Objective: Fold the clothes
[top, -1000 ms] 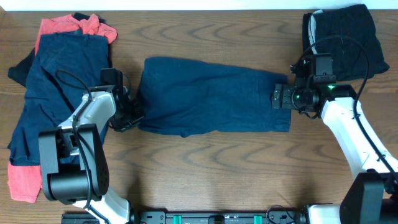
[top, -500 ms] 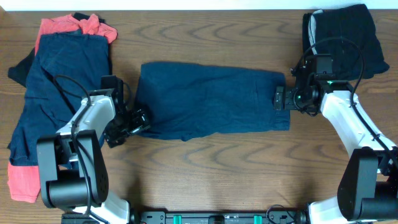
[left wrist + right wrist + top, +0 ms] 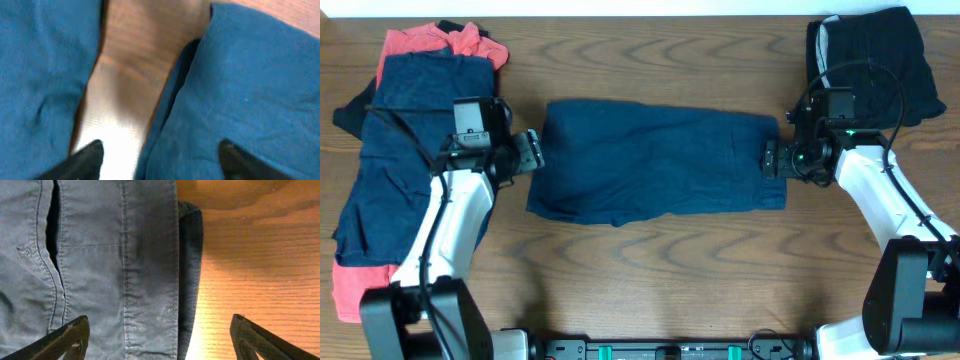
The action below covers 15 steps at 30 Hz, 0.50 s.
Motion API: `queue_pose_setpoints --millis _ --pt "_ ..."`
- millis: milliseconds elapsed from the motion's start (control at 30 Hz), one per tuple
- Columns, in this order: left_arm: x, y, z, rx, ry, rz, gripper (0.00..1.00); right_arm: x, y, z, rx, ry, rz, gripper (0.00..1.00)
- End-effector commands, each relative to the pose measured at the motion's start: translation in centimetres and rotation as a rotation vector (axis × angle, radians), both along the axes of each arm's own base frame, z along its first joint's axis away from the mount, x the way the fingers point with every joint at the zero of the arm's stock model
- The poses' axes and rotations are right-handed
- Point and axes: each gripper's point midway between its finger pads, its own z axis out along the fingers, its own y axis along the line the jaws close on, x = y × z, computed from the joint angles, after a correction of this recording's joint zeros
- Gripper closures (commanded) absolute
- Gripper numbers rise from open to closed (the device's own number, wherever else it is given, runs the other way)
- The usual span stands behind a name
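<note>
Wood table [image 3: 650, 280] w/ navy shorts [image 3: 655, 165] lying flat. L gripper [image 3: 527, 152] at the shorts' left edge, fingers spread, holding nothing. R gripper [image 3: 770, 158] over the shorts' right edge, also spread wide, empty. Pile of navy & coral clothes [image 3: 400, 170] left of the shorts; black garment [image 3: 875, 55] to their upper right.

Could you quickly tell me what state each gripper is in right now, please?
Left gripper: open, empty, over one end of the shorts.
Right gripper: open, empty, over the shorts' other end.
</note>
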Motion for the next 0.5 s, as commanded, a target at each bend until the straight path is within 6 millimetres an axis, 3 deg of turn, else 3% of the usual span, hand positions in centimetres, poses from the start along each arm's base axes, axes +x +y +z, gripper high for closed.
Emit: queue_pose_setpoints --millis 0,100,233,367,467 --pt "0.5 -1.0 -2.2 -0.017 0.036 -0.109 0.35 0.4 0.1 0.5 0.012 -0.013 -0.004 0.13" --pt "0.8 -3.1 -3.8 -0.097 0.048 -0.210 0.49 0.4 0.4 0.6 0.023 -0.015 0.001 0.13" --pt "1.2 -4.1 -6.1 -0.087 0.072 -0.273 0.61 0.4 0.4 0.6 0.025 -0.014 0.002 0.13" --pt "1.0 -4.1 -8.0 -0.058 0.114 -0.281 0.75 0.4 0.4 0.6 0.025 -0.014 0.002 0.13" --pt "0.7 -3.6 -9.2 -0.034 0.151 -0.266 0.78 0.5 0.4 0.3 0.024 -0.014 0.002 0.13"
